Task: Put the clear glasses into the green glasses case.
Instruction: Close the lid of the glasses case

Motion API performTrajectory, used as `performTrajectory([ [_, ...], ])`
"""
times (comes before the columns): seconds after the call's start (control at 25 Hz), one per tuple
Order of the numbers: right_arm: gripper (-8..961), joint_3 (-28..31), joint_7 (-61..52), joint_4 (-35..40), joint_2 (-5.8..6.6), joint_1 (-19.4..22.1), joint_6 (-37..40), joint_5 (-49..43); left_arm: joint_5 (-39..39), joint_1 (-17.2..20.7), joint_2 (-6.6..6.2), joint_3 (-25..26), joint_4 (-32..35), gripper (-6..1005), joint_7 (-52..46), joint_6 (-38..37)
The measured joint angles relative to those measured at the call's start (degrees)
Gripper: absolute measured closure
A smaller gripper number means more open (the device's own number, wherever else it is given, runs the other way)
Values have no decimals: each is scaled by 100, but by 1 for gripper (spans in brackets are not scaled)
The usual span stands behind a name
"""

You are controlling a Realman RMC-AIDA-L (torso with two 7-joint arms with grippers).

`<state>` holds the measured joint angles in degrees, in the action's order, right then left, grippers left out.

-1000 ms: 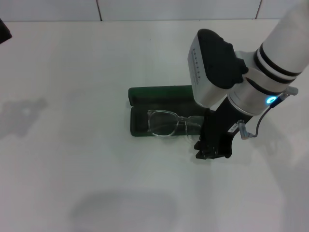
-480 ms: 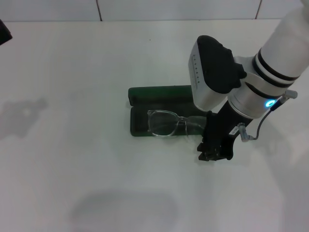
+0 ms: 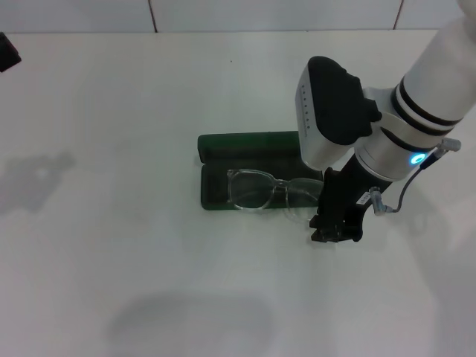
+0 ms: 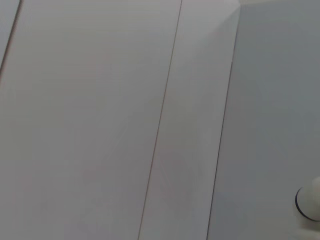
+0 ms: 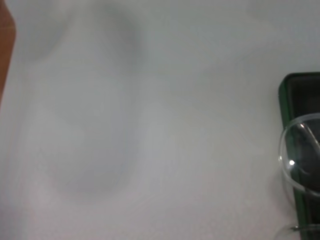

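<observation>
Jaws on my right gripper point(image 3: 336, 232) hang low over the white surface point(image 3: 134, 245), just off the right end of the open case; from the head view I cannot tell whether they are parted or closed, and my right wrist view does not show them at all. They grip nothing that I can see.

Just beyond them lie the clear glasses with the colourless transparent plastic frame point(image 3: 260, 190), resting across the front half of the dark green hinged clamshell glasses case point(image 3: 245, 149). One lens sits over the case's dark tray, while the other lens appears to ride over the case's front rim, next to my wrist. My right wrist view confirms a lens point(image 5: 300, 165) lapping the green rim point(image 5: 286, 115) rather than lying flat inside.

I judge the job nearly done but not finished: the frame needs to settle fully within the tray. To do that well, I would nudge the overhanging end gently backward into the case, low and slow, so the light frame slides in rather than flips or skids the case.

Farther back, the lid stands open behind the tray. My left gripper is out of sight, its wrist camera showing only pale panels.
</observation>
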<state>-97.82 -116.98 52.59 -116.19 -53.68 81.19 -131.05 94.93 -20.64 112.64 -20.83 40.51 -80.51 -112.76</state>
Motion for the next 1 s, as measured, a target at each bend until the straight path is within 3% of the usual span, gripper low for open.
performTrajectory([
  [1.0, 802, 233, 125, 11, 25, 57, -521, -75, 1, -13, 0, 0, 1, 910, 9, -10],
])
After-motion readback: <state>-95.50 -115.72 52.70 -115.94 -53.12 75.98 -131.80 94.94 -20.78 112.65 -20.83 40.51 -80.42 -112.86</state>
